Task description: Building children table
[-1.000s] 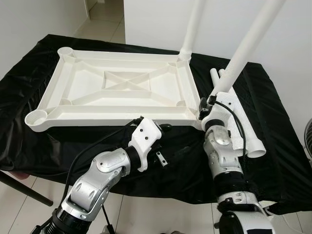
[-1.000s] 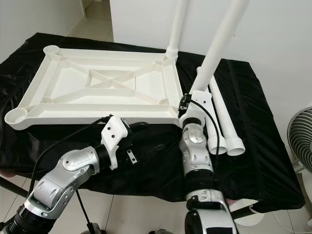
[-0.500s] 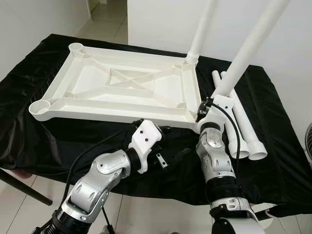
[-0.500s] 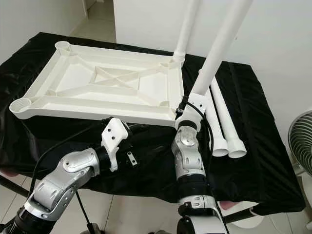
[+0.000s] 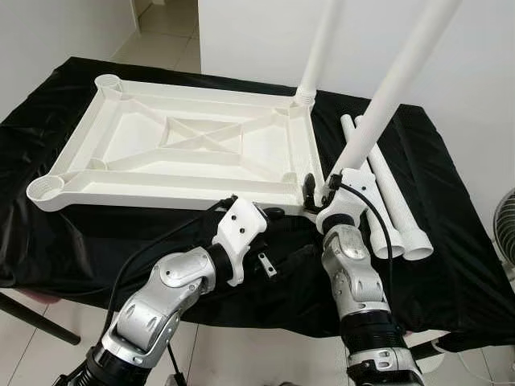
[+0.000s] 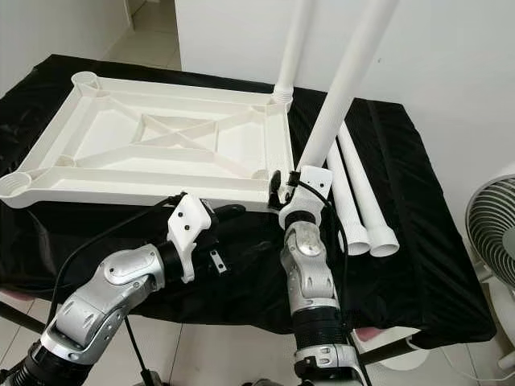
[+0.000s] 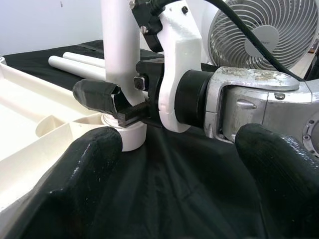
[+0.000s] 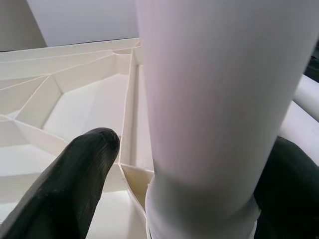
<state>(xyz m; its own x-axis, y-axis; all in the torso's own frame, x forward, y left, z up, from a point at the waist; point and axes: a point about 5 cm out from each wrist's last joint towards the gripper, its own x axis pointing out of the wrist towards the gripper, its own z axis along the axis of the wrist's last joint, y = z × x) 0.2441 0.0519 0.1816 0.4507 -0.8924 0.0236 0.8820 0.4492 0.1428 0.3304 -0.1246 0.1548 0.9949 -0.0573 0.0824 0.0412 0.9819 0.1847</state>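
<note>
Right claw (image 7: 117, 107) is open around the leg (image 5: 378, 112) at the upturned tabletop's (image 5: 185, 153) 4 o'clock corner socket; left claw (image 5: 278, 213) is hovering spread nearby. Next: pressing it home

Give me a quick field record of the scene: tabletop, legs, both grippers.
tabletop: white, upside down on black cloth
fitted leg: upright in the far right corner socket
second leg: tilted, base at the near right corner socket
spare legs: two lying on the cloth, right of the tabletop
right gripper: around the second leg near its base
left gripper: open, near the tabletop's front edge, holding nothing
other: fan at far right
</note>
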